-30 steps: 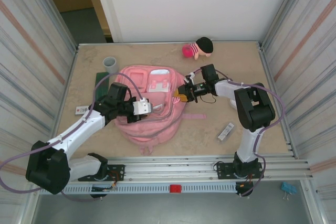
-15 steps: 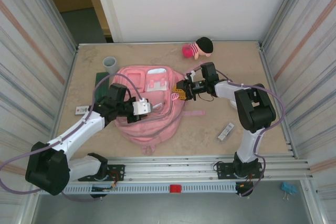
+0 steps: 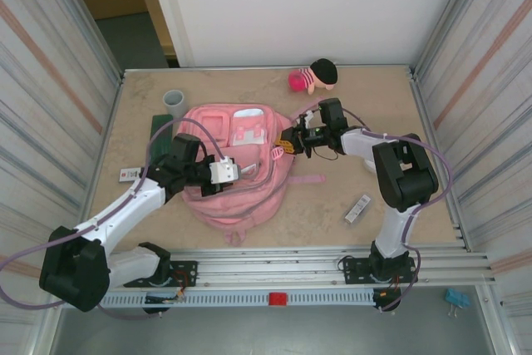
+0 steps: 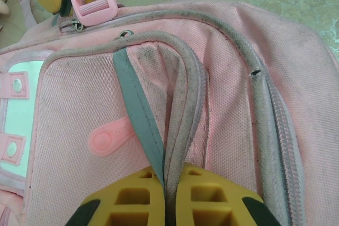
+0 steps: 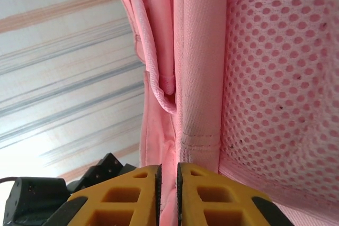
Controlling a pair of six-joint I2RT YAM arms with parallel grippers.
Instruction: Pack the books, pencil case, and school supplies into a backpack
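Up close on the wrist cams: left fingers (image 4: 132, 197) squeezed together on the backpack's (image 4: 79, 109) grey piping (image 4: 185, 99), right fingers (image 5: 206, 199) pinching pink fabric (image 5: 196, 78), maybe a strap. From above, both arms lean in low over the backpack, mid-surface (image 3: 374, 106).

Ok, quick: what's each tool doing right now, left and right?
Left tool: closed, pinching a piped seam of the pink backpack.
Right tool: closed on a fold of the backpack's fabric.

Matt, woven pink cloth backpack (image 4: 69, 104)
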